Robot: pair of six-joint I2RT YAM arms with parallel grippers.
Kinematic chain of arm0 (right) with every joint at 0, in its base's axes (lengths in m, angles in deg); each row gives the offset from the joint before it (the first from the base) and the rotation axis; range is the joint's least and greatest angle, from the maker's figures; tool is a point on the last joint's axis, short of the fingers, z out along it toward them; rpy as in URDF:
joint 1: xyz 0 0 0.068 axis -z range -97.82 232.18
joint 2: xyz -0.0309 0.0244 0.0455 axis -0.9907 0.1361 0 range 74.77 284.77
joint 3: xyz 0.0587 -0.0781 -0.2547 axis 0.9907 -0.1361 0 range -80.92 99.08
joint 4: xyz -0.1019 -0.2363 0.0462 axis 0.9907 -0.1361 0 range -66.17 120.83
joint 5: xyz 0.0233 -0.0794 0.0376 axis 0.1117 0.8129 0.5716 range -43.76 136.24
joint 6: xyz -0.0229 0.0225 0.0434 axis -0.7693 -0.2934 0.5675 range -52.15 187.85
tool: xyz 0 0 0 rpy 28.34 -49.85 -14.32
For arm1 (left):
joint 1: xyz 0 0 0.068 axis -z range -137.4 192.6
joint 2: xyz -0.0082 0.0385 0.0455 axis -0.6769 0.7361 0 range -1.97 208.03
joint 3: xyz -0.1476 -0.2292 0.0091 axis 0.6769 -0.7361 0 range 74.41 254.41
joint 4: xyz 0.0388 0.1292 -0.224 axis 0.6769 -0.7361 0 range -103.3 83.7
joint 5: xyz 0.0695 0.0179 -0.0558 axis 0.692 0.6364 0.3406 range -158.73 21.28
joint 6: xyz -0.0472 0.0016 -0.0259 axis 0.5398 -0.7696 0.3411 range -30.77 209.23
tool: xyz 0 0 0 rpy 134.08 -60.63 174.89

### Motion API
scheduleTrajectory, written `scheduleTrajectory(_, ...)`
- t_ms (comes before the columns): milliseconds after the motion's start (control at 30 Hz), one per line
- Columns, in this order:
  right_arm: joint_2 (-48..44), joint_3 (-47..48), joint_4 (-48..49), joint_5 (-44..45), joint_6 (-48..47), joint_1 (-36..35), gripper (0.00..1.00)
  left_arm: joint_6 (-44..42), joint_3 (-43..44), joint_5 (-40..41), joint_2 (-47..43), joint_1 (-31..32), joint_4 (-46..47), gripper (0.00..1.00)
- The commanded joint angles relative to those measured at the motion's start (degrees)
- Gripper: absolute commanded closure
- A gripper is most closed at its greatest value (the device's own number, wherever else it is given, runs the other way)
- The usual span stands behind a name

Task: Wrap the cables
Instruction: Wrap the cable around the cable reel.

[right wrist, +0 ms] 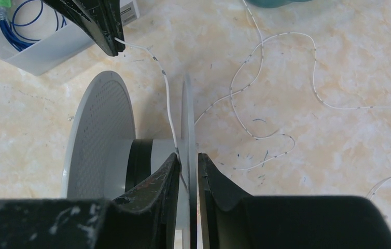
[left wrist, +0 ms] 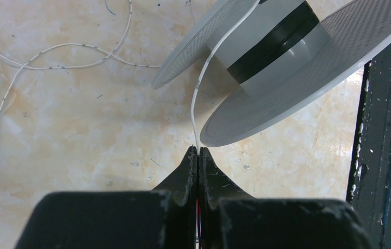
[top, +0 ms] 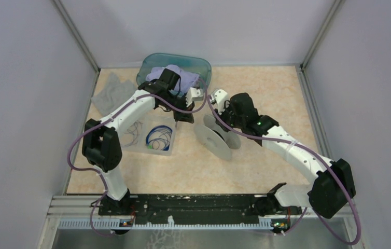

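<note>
Pinching the whitish cable (left wrist: 193,106), the left claw (left wrist: 197,153) is fully closed; the cable runs straight ahead of it to the hub of the spool (left wrist: 297,78) on the worktop (left wrist: 79,145). Right wrist view: the right claw (right wrist: 188,158) stands with jaws narrowly parted astride one flange, where the cable meets the hub; slack loops trail rightward. Top view: the spool's axis lies level, crosswise between the arms, right claw nearer; blue cables (top: 160,136) sit coiled in a box (top: 170,150) beside the left arm.
</note>
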Motion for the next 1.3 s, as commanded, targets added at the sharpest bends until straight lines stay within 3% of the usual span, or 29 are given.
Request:
scheduleTrajectory(0, -0.78, 0.55, 1.83, -0.71, -0.45, 0.31, 0.8, -1.51, 2.21, -0.14, 0.26, -0.16, -1.39, 1.0)
scheduleTrajectory(567, -0.91, 0.33, 1.5, 1.06, -1.36, 0.35, 1.0, -2.42, 2.59, 2.39, 1.95, 0.01, -1.47, 1.0)
scheduleTrajectory(867, -1.08, 1.81, -0.15, 2.01, -2.61, 0.35, 1.0, -3.87, 2.13, 3.97, 2.31, 0.01, -1.85, 1.0)
scheduleTrajectory(1133, -0.93, 3.21, -1.78, -2.16, -2.67, 1.37, 1.0, -1.4, 1.09, 3.7, 2.34, -0.03, 1.14, 1.0)
scheduleTrajectory(1267, -0.64, 5.26, -2.69, -8.01, -2.28, 3.59, 1.0, 1.22, -1.09, 1.26, 0.96, -0.01, 6.66, 0.92)
